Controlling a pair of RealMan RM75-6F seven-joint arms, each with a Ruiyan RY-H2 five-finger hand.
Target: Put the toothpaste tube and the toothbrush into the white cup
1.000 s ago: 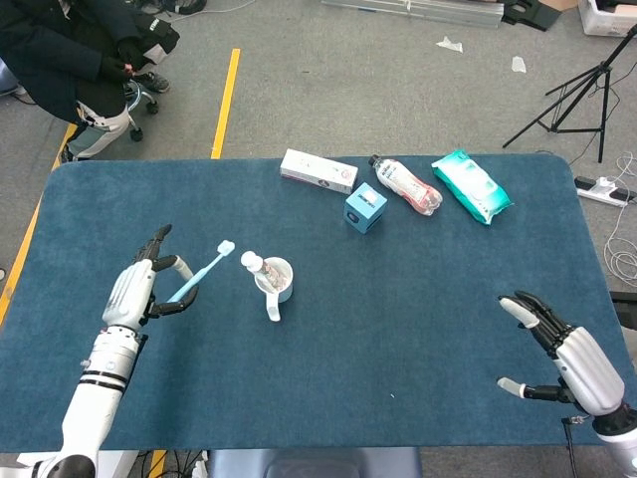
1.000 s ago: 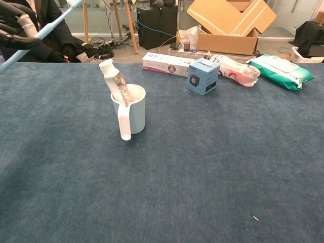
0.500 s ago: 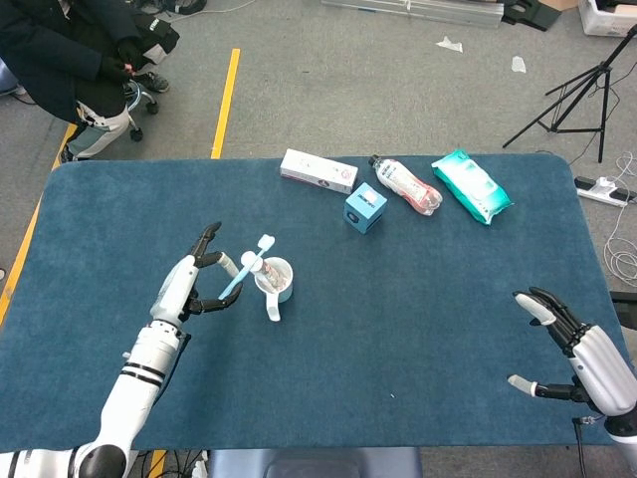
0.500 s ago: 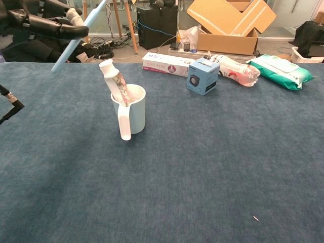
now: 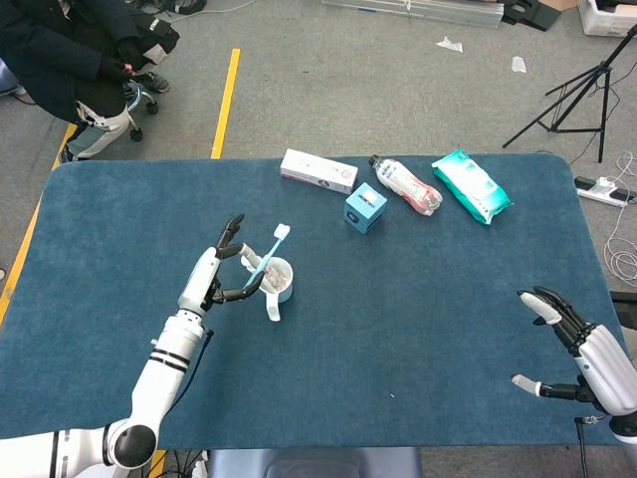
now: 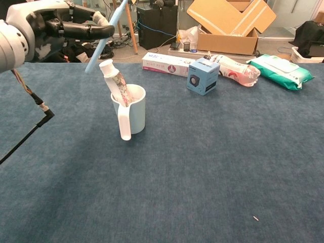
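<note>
Fingers of the left hand (image 5: 217, 279) pinch one toothbrush (image 5: 268, 256) above one white cup (image 5: 278, 278) holding one toothpaste tube (image 6: 114, 81); right hand (image 5: 587, 354) spread.

Left robot hand (image 5: 221, 271) pinches something raised; right robot hand (image 5: 587, 351) rests spread, palm empty.

We see even, bright indoor light, no glare. Shadows soft and faint beneath the cup (image 6: 132, 114) and box (image 6: 202, 76). Both views sharp; near left, the hand (image 6: 61, 28) looms large, slightly soft.

Left hand (image 6: 61, 28) holds toothbrush (image 6: 104, 40) above white cup (image 6: 134, 109).
</note>
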